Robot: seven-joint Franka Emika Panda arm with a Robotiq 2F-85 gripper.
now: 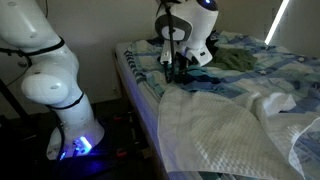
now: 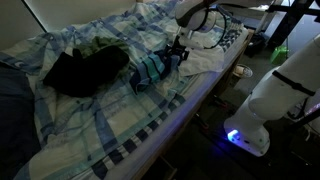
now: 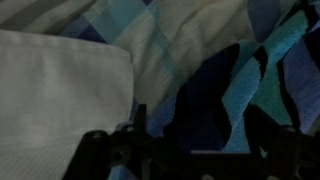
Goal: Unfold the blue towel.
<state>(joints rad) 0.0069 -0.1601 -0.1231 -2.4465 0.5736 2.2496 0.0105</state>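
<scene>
The blue towel (image 2: pixel 150 70) lies bunched on the bed, with bright blue and dark navy wavy stripes. It fills the right half of the wrist view (image 3: pixel 235 95). My gripper (image 2: pixel 178 58) is low over the towel's end nearest the white blanket, and it also shows in an exterior view (image 1: pixel 176 66). In the wrist view the gripper's (image 3: pixel 200 135) dark fingers stand apart at the bottom, with a navy stripe of the towel between them. The gripper looks open and the fingertips are close to the cloth. The picture is dim.
A large white waffle-textured blanket (image 1: pixel 225 125) covers the near part of the bed and shows in the wrist view (image 3: pixel 60 100). A dark pile of clothes (image 2: pixel 85 70) lies beyond the towel on the pale blue patterned bedsheet (image 2: pixel 100 130). The robot base (image 1: pixel 55 85) stands beside the bed edge.
</scene>
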